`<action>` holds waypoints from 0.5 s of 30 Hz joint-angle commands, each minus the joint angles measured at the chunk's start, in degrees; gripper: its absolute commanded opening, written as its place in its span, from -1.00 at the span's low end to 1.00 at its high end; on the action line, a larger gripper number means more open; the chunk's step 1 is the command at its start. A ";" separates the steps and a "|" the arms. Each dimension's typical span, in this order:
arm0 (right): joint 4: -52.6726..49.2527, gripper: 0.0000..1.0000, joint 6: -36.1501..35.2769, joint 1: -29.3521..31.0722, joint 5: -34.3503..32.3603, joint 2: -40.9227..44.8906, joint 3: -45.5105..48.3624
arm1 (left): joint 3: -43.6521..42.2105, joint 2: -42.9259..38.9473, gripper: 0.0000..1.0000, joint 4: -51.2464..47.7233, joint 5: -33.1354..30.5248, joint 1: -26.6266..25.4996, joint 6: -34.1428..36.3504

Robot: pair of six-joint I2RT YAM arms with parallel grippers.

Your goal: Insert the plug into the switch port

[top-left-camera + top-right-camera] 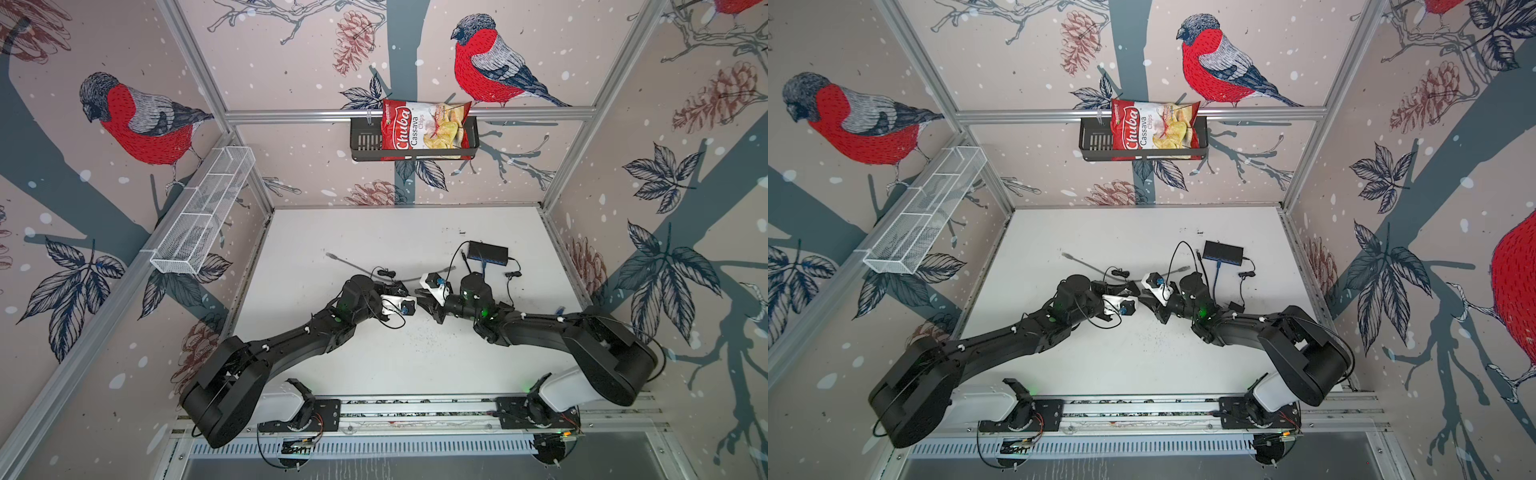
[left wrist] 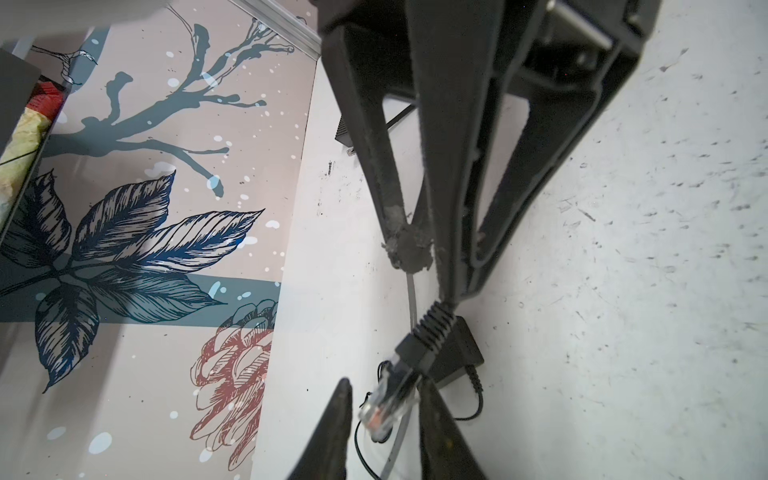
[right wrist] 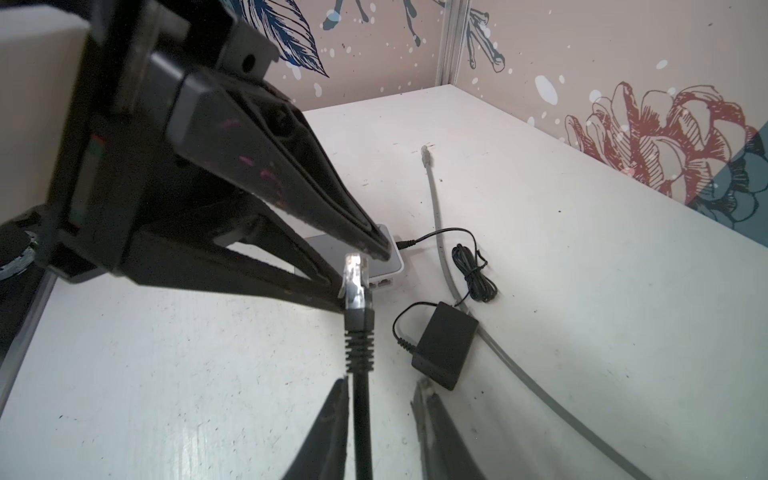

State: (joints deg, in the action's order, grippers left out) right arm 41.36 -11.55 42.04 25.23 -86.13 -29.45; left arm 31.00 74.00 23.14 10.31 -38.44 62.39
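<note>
The plug (image 2: 386,403), a clear tip on a ribbed black boot, hangs above the table mid-scene between my two grippers. My left gripper (image 2: 386,382) is part open around the plug (image 3: 353,274). Its black cable (image 3: 362,415) runs back between the fingers of my right gripper (image 3: 382,380). The cable lies against one finger, with a gap to the other, so these jaws are open. In both top views the grippers meet tip to tip (image 1: 417,297). The black switch (image 1: 488,250) lies behind the right arm with a blue cable in it.
A grey cable (image 1: 353,264) crosses the table behind the arms. A small pale box with ports (image 3: 388,278), a black power adapter (image 3: 444,349) and a coiled cord (image 3: 473,270) lie below the grippers. A second adapter (image 2: 461,349) lies near the switch.
</note>
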 commanded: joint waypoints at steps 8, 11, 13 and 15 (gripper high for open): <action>-1.54 -0.58 1.04 0.29 1.37 -2.37 -1.09 | 0.28 -0.26 -0.46 -0.31 0.71 -0.06 -0.47; -0.91 -0.76 1.02 0.09 1.55 -2.30 -1.13 | 0.27 -0.26 -0.46 -0.55 0.77 -0.06 -0.43; -2.05 -0.84 0.42 -0.20 2.34 -1.95 -1.68 | 0.15 -0.26 -0.47 -0.56 0.69 -0.06 -0.45; -6.09 -0.87 -1.05 -0.46 3.74 -1.51 -3.31 | 0.12 -0.34 -0.43 -0.42 0.48 -0.06 -0.60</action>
State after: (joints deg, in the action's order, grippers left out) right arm 38.22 -10.76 41.89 26.59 -88.36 -31.24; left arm 31.00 74.00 22.94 10.37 -38.44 62.39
